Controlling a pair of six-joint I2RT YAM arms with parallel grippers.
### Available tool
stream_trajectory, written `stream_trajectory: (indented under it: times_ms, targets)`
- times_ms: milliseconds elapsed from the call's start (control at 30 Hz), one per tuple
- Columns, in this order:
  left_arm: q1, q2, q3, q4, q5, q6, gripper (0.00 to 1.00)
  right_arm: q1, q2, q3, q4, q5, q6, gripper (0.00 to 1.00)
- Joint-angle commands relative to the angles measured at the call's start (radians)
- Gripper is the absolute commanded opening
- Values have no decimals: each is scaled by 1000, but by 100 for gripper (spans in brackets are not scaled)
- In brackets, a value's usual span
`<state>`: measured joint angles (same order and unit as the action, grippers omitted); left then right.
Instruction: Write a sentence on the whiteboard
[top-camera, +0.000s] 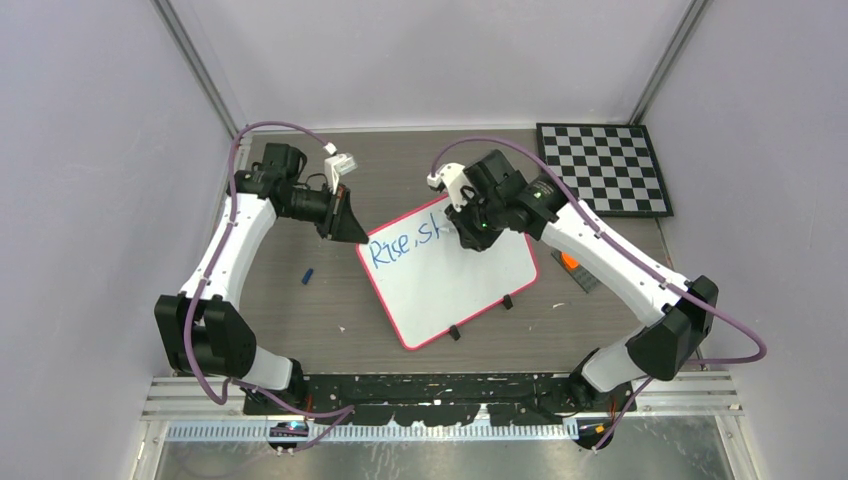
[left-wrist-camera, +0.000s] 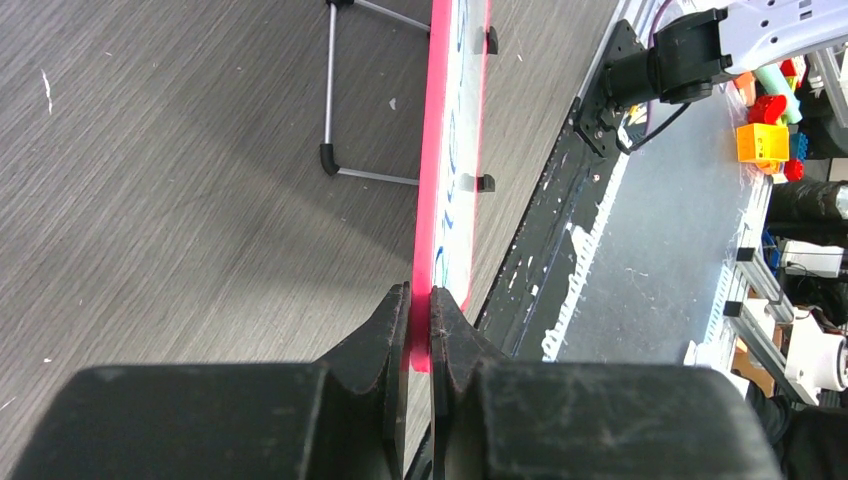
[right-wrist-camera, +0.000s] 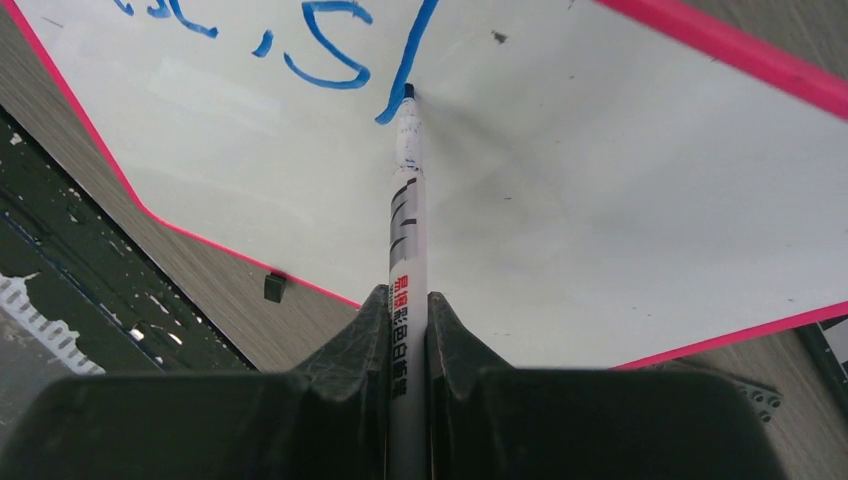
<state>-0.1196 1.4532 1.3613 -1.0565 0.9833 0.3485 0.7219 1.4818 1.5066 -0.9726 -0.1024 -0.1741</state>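
The whiteboard (top-camera: 470, 290) is pinched at its far-left corner by the left gripper (left-wrist-camera: 420, 305). Its jaws are squeezed down on the pink rim with basically no gap. The right gripper (right-wrist-camera: 408, 300) is clamped narrow around a white marker (right-wrist-camera: 408, 210), which sticks straight out between the fingers. The marker's tip is touching the board at the bottom end of a long blue stroke.

The sentence (top-camera: 398, 250) reads "Rise, s" plus that stroke, up along the board's far edge. The board sits skewed in the middle of the grey wood-grain table (top-camera: 300, 320), with two black clips (top-camera: 454, 332) on its near edge. In the left wrist view, a thin metal wire leg (left-wrist-camera: 330, 100) stands on the table beside the board's back side.

A little blue cap (top-camera: 309, 274) lies left of the board, apart from it. There's a checkerboard (top-camera: 603, 168) in the far-right corner, and something orange (top-camera: 568, 260) just right of the board.
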Motion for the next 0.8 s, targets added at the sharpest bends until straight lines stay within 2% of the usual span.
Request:
stream_trajectory:
  times_ms: [0,467,767]
  targets:
    - [-24,8,2,-13,8,16,0,-11,14,76,37,49,-13,0]
    - [-23,15,10,-17,6,23,0,-37,20,63,16,61,-33,0]
    - [-31,38,33,-32,0,40,0,-25,-4,7,-16,-2,-31,0]
